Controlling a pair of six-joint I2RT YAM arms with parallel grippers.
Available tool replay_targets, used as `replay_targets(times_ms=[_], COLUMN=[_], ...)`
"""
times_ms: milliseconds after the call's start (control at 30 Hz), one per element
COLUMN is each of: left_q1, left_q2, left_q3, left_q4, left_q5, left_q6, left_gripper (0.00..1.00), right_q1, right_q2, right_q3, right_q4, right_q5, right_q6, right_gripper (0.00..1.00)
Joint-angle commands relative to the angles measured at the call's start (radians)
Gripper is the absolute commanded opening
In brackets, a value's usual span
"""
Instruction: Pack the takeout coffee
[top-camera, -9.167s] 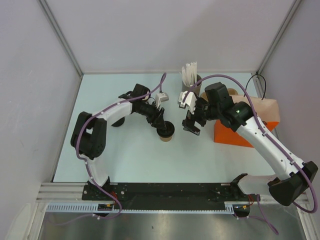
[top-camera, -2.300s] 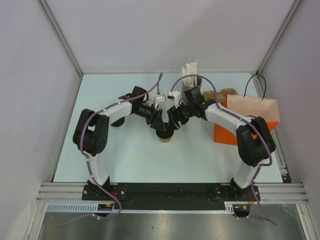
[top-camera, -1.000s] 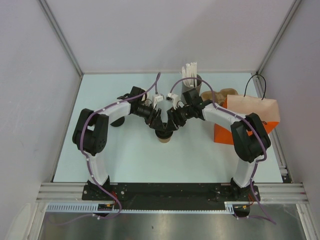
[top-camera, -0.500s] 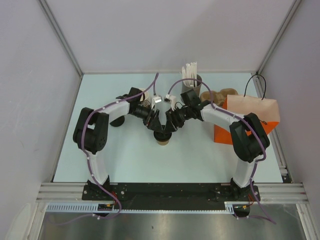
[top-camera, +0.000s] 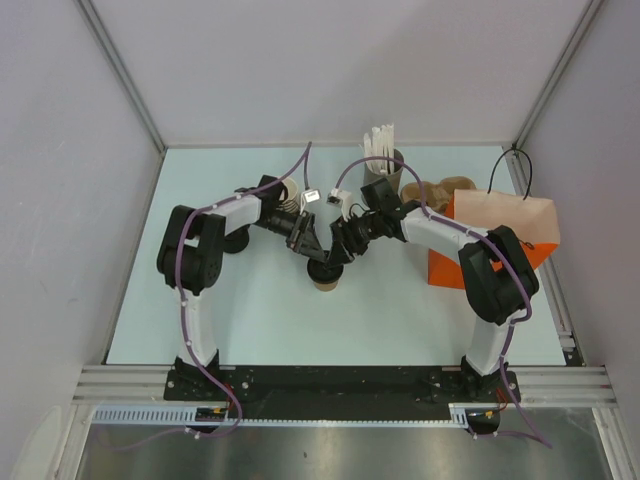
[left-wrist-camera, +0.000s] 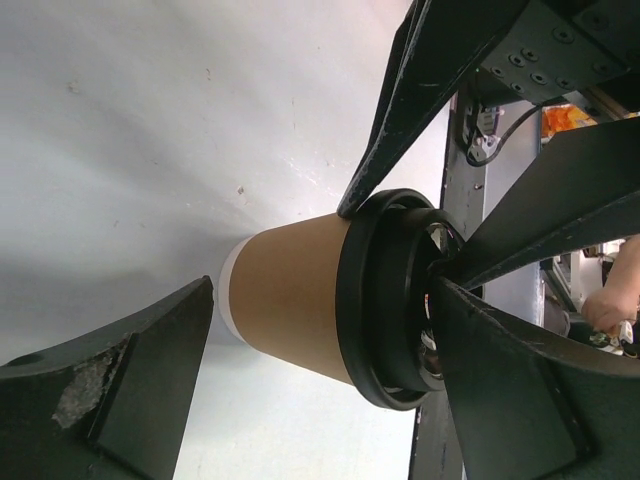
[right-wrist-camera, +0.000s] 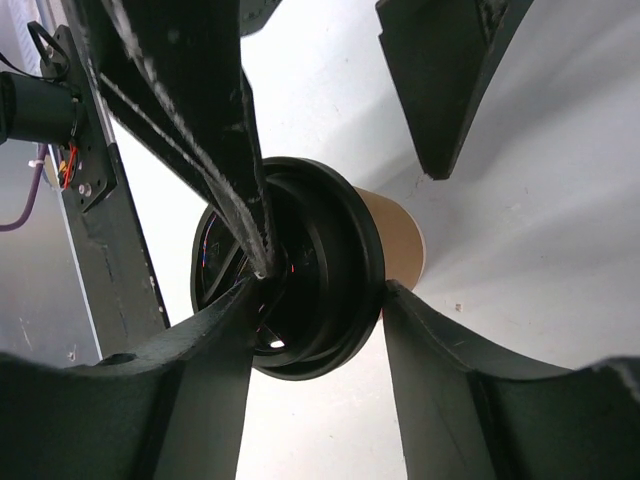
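Top external view puts the takeout coffee (top-camera: 326, 274) upright on the pale table (top-camera: 250, 320) near the frame's centre, left of the orange paper bag (top-camera: 452, 268). Right wrist view shows the right gripper (right-wrist-camera: 320, 292) pinching the rim of its black lid (right-wrist-camera: 335, 250) from both sides. Left wrist view shows the left gripper (left-wrist-camera: 325, 292) spread wide around the coffee, gripping nothing, one finger clear of the base.
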Motion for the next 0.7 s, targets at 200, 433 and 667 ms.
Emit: replay_targets(times_ms=[200, 433, 667], left_q1=[0.018, 0.027, 0.035], left_q2=[-0.035, -0.072, -0.109], left_q3=[0.037, 0.043, 0.084], left_q4=[0.046, 0.074, 0.087], left_q5=[0.026, 0.072, 0.118], left_q6=[-0.004, -0.027, -0.057], left_gripper=[0.93, 0.93, 0.94], right_q1=[0.003, 0.013, 0.014], right_q2=[0.041, 0.054, 0.060], right_q3=[-0.006, 0.003, 0.011], right_q4=[-0.066, -0.079, -0.083], right_q5=[0.098, 0.121, 0.137], right_q6=[-0.053, -0.055, -0.055], right_gripper=[0.59, 0.53, 0.49])
